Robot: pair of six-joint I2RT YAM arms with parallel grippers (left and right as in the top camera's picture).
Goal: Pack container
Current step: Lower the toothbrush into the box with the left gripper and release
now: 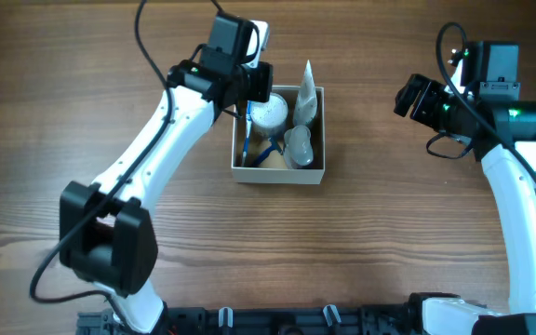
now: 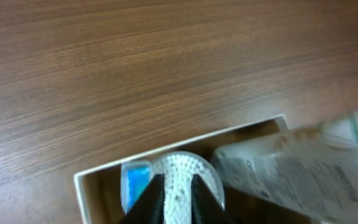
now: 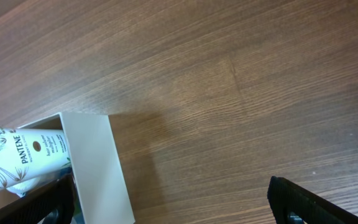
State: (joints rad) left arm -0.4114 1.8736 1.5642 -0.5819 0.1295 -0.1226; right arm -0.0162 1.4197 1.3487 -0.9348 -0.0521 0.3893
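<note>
One readable brand name: PANTENE, on a tube.

In the right wrist view, the white tube (image 3: 33,155) with green leaf print, lying in the box (image 3: 98,174), carries the word "PANTENE" in dark capitals across its width. Beside the word is a small round brown emblem, and next to that a few lines of small print too fine to read. In the left wrist view a tube (image 2: 291,177) in the box (image 2: 185,144) shows grey lines of print, blurred past reading. From overhead no lettering can be made out on anything in the box (image 1: 277,173).
</note>
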